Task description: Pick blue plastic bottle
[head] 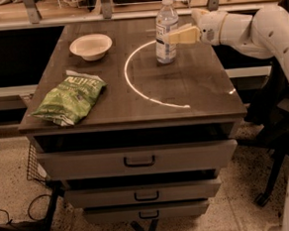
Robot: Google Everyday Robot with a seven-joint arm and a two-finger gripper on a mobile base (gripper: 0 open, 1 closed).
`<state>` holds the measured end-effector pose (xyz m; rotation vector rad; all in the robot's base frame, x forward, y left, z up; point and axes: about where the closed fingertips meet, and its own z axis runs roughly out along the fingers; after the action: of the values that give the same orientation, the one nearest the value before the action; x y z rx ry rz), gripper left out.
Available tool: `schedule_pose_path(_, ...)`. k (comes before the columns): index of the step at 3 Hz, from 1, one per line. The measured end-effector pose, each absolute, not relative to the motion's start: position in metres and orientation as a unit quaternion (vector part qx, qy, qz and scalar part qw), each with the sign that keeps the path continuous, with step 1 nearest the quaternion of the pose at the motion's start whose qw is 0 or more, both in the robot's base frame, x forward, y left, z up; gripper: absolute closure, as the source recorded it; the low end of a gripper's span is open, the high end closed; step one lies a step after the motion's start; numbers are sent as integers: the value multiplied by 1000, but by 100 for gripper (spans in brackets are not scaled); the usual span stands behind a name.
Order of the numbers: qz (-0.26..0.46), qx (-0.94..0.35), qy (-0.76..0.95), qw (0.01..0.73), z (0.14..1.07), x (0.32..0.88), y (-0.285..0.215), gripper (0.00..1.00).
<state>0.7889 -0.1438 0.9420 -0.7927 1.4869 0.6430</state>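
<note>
The gripper [174, 36] reaches in from the right at label height on the blue plastic bottle [163, 20]. The bottle stands upright right at the gripper's tip, about midway between the near and far edges of the table [192, 91]. The tip overlaps the bottle's right side, but I cannot tell from this angle whether it is clamped on or only alongside. For a good grasp, the bottle should sit centred in the gripper before closing, since an off-centre push would likely tip so tall and slim a thing. Squeeze gently, as thin plastic probably gives, then lift straight up. The bowl [90, 45] and chip bag [69, 97] lie well beyond the bottle, away from the hand.
</note>
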Motion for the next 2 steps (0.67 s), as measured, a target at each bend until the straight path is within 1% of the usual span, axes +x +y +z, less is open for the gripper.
schedule_pose_path(1,294,-339,643,621,937,801,-131,0)
schedule_pose_path(2,302,-329,646,619,930,813,-121,16)
